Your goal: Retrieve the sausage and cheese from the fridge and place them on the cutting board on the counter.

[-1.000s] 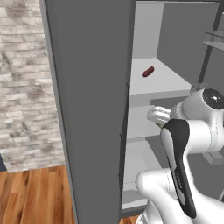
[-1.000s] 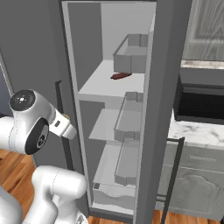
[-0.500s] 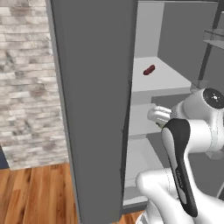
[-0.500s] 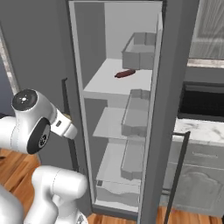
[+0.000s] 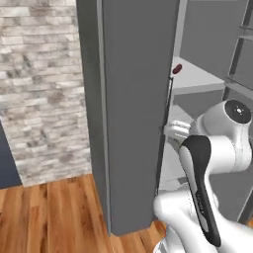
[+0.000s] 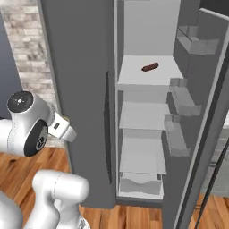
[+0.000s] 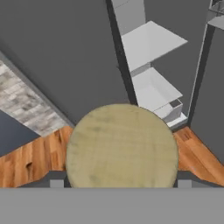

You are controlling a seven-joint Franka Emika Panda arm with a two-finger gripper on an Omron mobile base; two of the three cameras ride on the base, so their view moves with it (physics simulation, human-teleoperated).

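Brick wall and wood floor are framing the open fridge [image 6: 80,89]. You are carrying the pale cheese [image 7: 121,146], fingers clamped around it; the sausage [image 6: 150,67] is lying on a shelf [image 6: 150,71]. Swinging away, it risks striking the door.

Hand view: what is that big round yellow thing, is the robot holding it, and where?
Yes, it looks held. It is the cheese, sitting between the two fingers of the gripper, pinched by its opposite sides near its bottom edge.

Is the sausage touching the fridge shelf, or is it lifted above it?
Touching. In the right base view the sausage lies flat on the upper light grey shelf of the fridge, with no gap under it.
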